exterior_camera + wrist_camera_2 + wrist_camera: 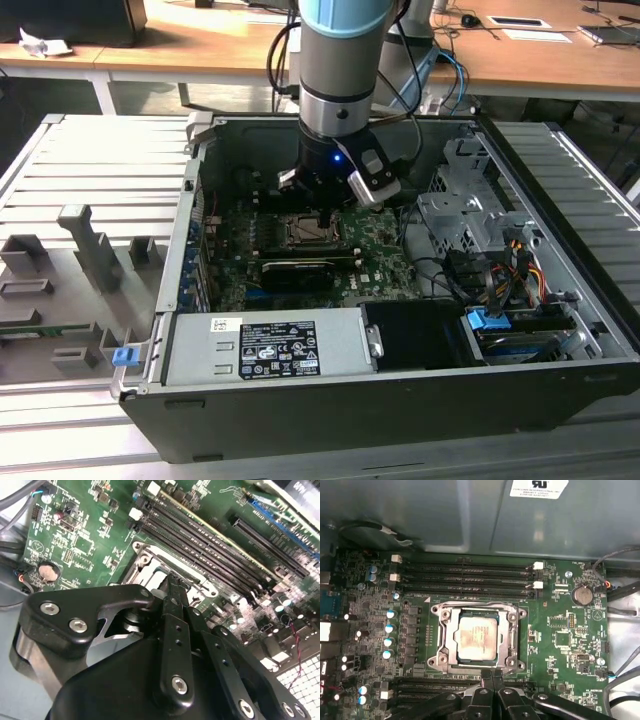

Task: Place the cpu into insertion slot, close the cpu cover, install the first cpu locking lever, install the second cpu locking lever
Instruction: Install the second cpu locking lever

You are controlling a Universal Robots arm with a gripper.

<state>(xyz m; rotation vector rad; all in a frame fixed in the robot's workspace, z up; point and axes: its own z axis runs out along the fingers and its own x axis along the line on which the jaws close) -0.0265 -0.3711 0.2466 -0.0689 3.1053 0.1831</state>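
Silver-grey cpu (477, 637) flat in insertion slot (512, 614), cpu cover (445, 645) down, narrowed empty fingers (492, 679) just beside

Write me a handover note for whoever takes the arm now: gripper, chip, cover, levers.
Gripper: fingers shut, tips at the edge of the socket, low over the motherboard.
Chip: seated flat in the socket.
Cover: down around the chip, which shows through its window.
Done: chip placed, cover closed.
Left: the two locking levers. I cannot tell from these views whether either is latched.
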